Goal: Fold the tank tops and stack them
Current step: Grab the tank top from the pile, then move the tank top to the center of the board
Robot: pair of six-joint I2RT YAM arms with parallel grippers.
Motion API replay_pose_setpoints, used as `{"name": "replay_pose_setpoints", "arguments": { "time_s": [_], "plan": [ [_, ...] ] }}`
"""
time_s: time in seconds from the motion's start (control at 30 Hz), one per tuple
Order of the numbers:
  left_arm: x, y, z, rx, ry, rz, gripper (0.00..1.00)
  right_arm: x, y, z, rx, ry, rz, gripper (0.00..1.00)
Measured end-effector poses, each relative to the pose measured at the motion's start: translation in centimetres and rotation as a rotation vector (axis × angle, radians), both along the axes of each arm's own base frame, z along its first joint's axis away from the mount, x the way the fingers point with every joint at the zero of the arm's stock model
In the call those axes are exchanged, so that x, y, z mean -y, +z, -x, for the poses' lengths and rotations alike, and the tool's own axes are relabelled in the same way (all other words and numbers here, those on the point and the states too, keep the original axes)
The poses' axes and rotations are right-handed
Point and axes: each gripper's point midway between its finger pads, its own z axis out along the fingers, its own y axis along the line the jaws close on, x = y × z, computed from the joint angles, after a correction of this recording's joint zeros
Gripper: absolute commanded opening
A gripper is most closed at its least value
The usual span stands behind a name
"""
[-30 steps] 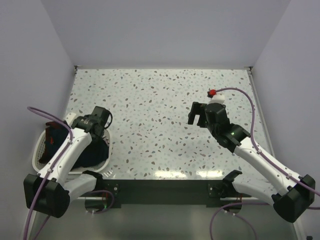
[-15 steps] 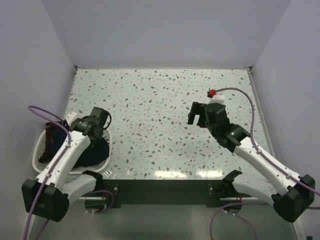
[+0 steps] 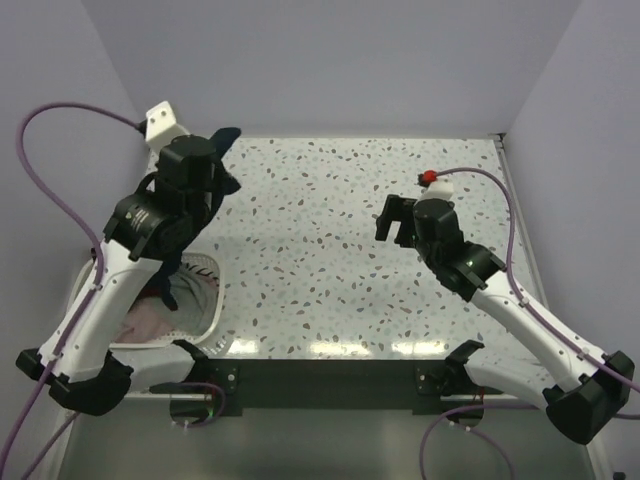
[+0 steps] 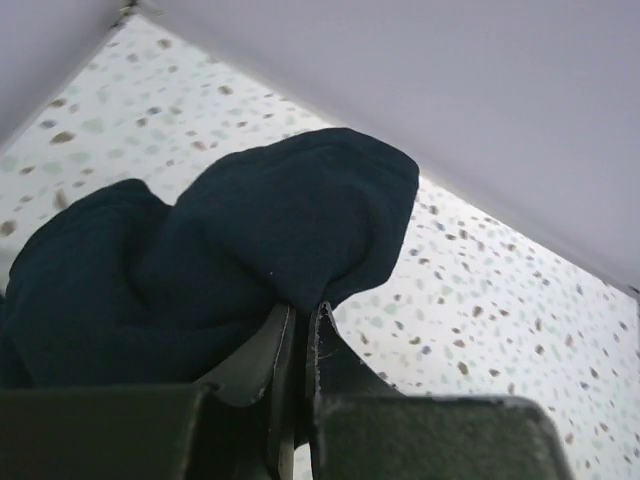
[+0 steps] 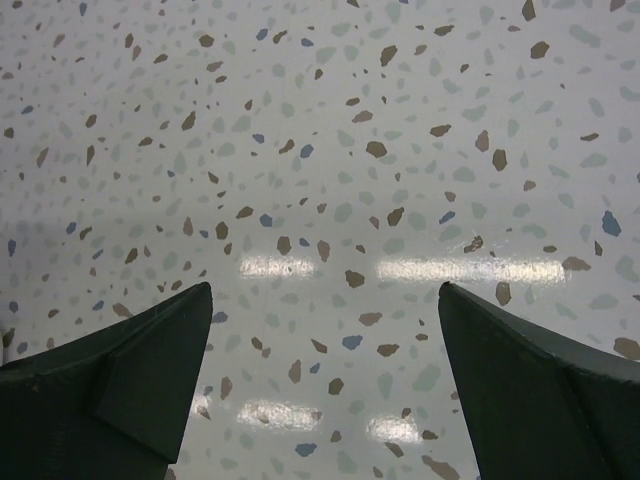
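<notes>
Navy jersey [image 4: 250, 240] now hangs lifted from basket [image 3: 216, 300], left jaws clamping it.

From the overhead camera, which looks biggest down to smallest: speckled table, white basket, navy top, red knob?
1. Table, largest.
2-3. Basket and navy top: unsure, since the left arm hides much of both and the top is held nearer the camera.
4. Red knob, smallest.

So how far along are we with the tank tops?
Done: nothing yet; no top lies folded on the table. In hand: the left gripper is shut on the navy tank top, hanging toward the basket. Left: pale pinkish tops in it, plus all folding and stacking. The right gripper is open.
</notes>
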Motion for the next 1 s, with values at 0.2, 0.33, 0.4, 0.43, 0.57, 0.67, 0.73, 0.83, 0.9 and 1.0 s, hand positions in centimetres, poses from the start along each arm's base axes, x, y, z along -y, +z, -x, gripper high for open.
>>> {"name": "replay_pose_setpoints", "arguments": {
  "time_s": [0.2,0.33,0.4,0.43,0.57,0.67,0.73,0.83,0.9,1.0],
  "plan": [
    [12.5,4.3,-1.3,0.069,-0.286,-0.077,0.0,0.4,2.8,-0.7,0.059,-0.033,-0.011,0.99],
    [19.2,2.7,-1.7,0.061,-0.438,-0.091,0.0,1.3,3.9,-0.8,0.093,-0.075,-0.007,0.99],
    [20.8,0.8,-2.1,0.035,-0.485,-0.103,0.0,1.9,4.4,-0.6,0.108,-0.097,-0.005,0.99],
    [21.4,-0.2,-2.3,0.019,-0.508,-0.109,0.0,2.2,4.7,-0.5,0.117,-0.109,-0.004,0.99],
    [23.8,-5.6,-2.3,-0.035,-0.604,-0.101,0.19,3.3,5.2,-0.2,0.136,-0.15,0.001,0.99],
    [24.2,-13.0,-0.2,-0.13,-0.702,-0.097,0.48,3.8,5.1,-0.1,0.131,-0.171,0.013,0.99],
    [23.9,-17.8,1.7,-0.208,-0.758,-0.085,0.6,3.8,4.4,-0.1,0.113,-0.175,0.027,0.98],
    [22.6,-23.0,4.2,-0.306,-0.788,-0.07,0.69,3.6,2.5,-0.3,0.073,-0.171,0.054,0.99],
    [21.5,-24.5,5.2,-0.339,-0.774,-0.057,0.69,3.5,0.6,-0.3,0.029,-0.165,0.079,0.99],
    [20.1,-24.2,5.1,-0.333,-0.701,-0.007,0.62,3.1,-2.9,-0.1,-0.047,-0.152,0.112,0.99]
  ]
}}
